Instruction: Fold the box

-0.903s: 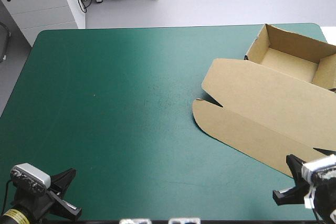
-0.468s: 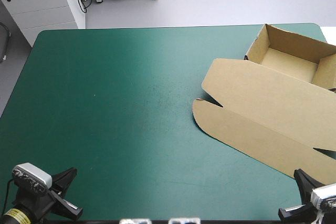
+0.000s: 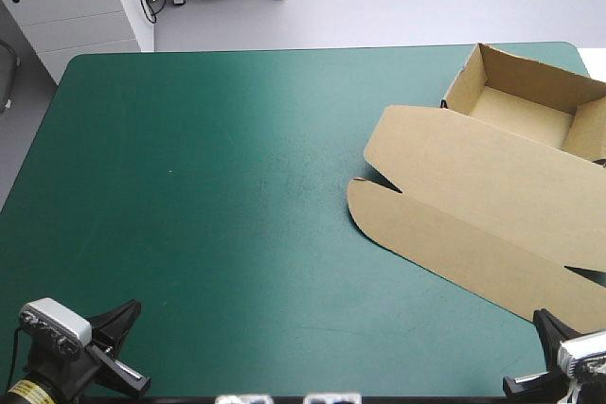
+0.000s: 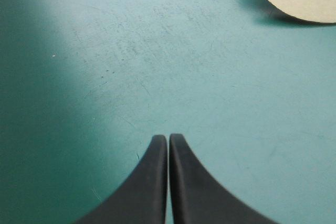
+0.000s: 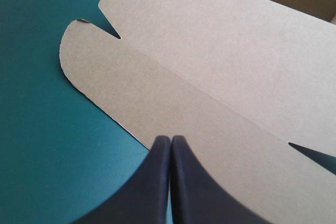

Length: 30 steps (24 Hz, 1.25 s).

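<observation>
On the cover [image 3: 189,186], the box [image 3: 530,82] lies, smooth rounded lid [image 3: 473,205] flat; left claw [image 4: 168,138], right claw [image 5: 170,139] closed, empty

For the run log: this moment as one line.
box: open tray, lid flat | left gripper: shut, over teal-green cover | right gripper: shut, at lid's edge

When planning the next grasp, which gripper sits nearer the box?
The right gripper: the box lies just ahead of its shut fingers; the left gripper has mostly bare teal-green cover ahead.
</observation>
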Motion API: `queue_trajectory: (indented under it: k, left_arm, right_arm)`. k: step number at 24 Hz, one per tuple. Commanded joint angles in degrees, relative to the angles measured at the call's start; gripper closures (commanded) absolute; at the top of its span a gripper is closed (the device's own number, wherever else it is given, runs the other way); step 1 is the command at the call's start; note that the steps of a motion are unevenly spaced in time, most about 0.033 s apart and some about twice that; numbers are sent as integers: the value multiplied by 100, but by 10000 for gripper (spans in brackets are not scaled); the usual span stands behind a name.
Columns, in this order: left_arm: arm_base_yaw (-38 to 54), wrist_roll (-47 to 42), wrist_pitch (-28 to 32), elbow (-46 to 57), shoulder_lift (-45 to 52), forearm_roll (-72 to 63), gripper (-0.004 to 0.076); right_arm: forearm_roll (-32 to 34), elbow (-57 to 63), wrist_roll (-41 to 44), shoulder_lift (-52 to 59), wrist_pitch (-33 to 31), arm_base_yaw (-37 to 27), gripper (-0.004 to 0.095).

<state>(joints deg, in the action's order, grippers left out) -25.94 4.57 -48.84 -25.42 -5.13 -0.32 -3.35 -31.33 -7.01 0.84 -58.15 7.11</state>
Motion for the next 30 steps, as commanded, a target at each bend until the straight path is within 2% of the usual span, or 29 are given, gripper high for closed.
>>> queue_trajectory:
  k: [1,4,11,13,16,18,30]
  left_arm:
    - [-35,8,425,-136,-78,-70,731]
    - [-35,8,425,-136,-78,-84,731]
    - [-35,8,425,-136,-78,-84,731]
    - [-35,8,425,-136,-78,-84,731]
    - [-35,8,425,-136,-78,-84,731]
    - [-35,8,440,-136,-78,-84,731]
    - [-35,32,440,-136,-78,-84,731]
  right_arm:
    - [26,140,14,111,262,20,926]
    - [26,225,-42,111,57,20,926]
    - [26,225,-51,111,90,20,926]
    - [26,172,-51,111,217,20,927]
    - [-1,115,-40,111,886,20,927]
    - [-1,115,-40,111,994,20,927]
    - [9,125,-62,111,687,20,927]
